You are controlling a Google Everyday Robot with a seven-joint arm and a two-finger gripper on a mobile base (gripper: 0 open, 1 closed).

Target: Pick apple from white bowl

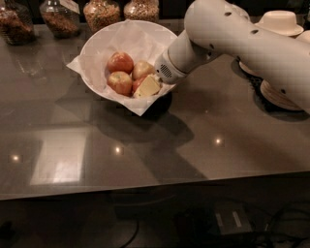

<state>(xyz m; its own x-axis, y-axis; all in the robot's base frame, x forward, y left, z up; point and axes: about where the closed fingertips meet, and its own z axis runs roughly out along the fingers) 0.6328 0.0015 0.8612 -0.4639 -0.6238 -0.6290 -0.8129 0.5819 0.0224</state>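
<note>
The white bowl [97, 41], lined with crumpled white paper, stands at the back middle of the dark table. Several small apples lie in it: two reddish ones on the left [120, 62] [119, 82], a yellow-green one [142, 69], and a redder apple [137, 83] at the bowl's front right, mostly covered by my gripper. No sticker shows on any of them. My gripper [147, 87] reaches down into the bowl from the right and sits right against that redder apple. The white arm [232, 38] crosses the bowl's right rim.
Several glass jars of grains [101, 12] line the back edge behind the bowl. Stacked beige paper bowls [281, 22] stand at the right, behind the arm. The table's front edge runs along the bottom, with cables [232, 220] on the floor below.
</note>
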